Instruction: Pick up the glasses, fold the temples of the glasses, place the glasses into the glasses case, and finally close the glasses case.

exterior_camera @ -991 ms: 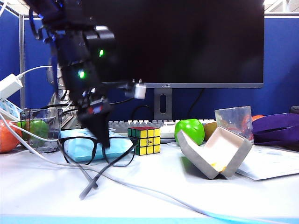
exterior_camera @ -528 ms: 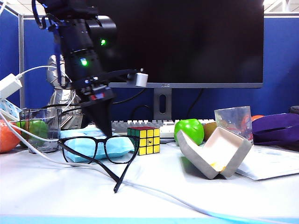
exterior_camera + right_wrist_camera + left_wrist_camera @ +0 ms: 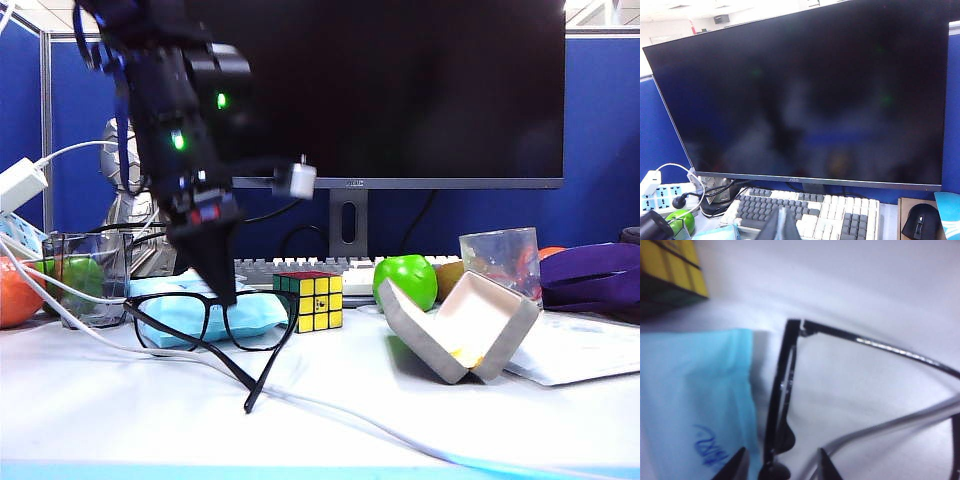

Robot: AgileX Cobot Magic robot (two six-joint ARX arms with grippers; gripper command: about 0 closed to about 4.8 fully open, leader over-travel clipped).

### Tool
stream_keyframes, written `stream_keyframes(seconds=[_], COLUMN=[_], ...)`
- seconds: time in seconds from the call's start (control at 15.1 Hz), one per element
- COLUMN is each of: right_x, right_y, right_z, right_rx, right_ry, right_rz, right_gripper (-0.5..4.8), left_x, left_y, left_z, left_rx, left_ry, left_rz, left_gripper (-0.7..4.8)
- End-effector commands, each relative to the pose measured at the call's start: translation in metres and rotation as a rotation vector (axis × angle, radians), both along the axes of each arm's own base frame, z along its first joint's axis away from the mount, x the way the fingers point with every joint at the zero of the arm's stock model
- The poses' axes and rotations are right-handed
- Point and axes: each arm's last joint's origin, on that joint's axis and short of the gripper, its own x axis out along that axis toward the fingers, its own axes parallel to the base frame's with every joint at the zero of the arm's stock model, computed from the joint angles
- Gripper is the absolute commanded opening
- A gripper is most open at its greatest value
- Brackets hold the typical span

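Glasses [image 3: 215, 318] under open L pincer [image 3: 781, 466]

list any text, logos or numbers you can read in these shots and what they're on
Monitor: small logo on the lower bezel, too blurred to read for certain.
Light blue tissue pack: blue print near the left gripper, blurred, unreadable.
Keyboard: key legends too small.
Rubik's cube: small dark logo on the yellow centre tile.
Glasses case, glasses: no text visible.

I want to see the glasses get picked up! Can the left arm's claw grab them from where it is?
Probably yes. The left gripper hangs open right above the glasses, its fingertips either side of the frame's bridge. The white cable lies close beside the frame and might get pinched. The right gripper, shut, points at the monitor.
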Motion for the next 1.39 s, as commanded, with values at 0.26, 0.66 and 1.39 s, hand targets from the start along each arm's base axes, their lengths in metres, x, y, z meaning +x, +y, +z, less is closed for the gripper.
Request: stream_keyframes(seconds=[0.26, 0.66, 1.39], right_x=[-0.001, -0.001, 0.0], right_y=[0.0, 0.0, 0.0], right_z=[0.002, 0.002, 0.002], right_rx=[-0.003, -0.003, -0.003], right_ry=[-0.016, -0.015, -0.012], right_rz=[0.001, 0.001, 0.001], right_gripper=[-0.01, -0.01, -0.01], left_x=[0.005, 0.007, 0.001], left_y=[-0.003, -0.002, -0.006], left_z=[-0.016, -0.017, 0.038], left_rx=[0.032, 0.07, -0.146], left_ry=[0.026, -0.001, 0.075], left_rz=[-0.004, 0.011, 0.015], left_gripper=[1.82, 0.93, -0.06])
